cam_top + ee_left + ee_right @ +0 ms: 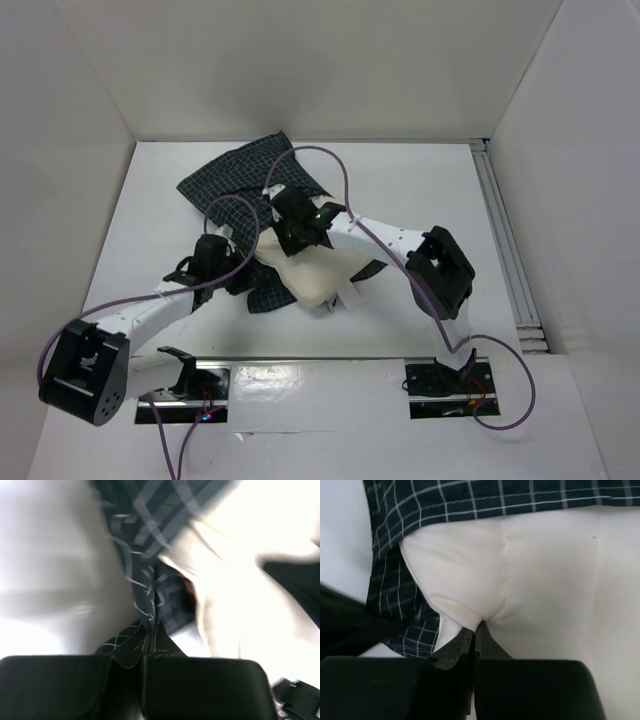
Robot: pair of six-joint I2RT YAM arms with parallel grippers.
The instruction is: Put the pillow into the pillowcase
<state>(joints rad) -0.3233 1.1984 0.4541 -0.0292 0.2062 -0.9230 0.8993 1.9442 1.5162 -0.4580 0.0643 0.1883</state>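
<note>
The pillow [318, 278] lies near the middle of the white surface [420, 190], its cream end bare toward 5 o'clock and its far end under the pillowcase [232, 178], which spreads crumpled from the middle toward 11 o'clock. More checked cloth shows along the pillow's 8 o'clock side and a little at its 3 o'clock edge. The right tool [476, 629] is clenched on a small pinch of the pillow's cream cloth, fingertips together, the fabric puckering up from the grip; the pillowcase hem runs across at 12 o'clock of that wrist view and hangs down at 9 o'clock. The left tool [151, 630] sits at the pillow's 9 o'clock side, its tips pressed together on a fold of the dark checked cloth – the wrist picture is blurred, yet the cloth plainly rises from between the tips, with pale pillow to its 2 o'clock.
</note>
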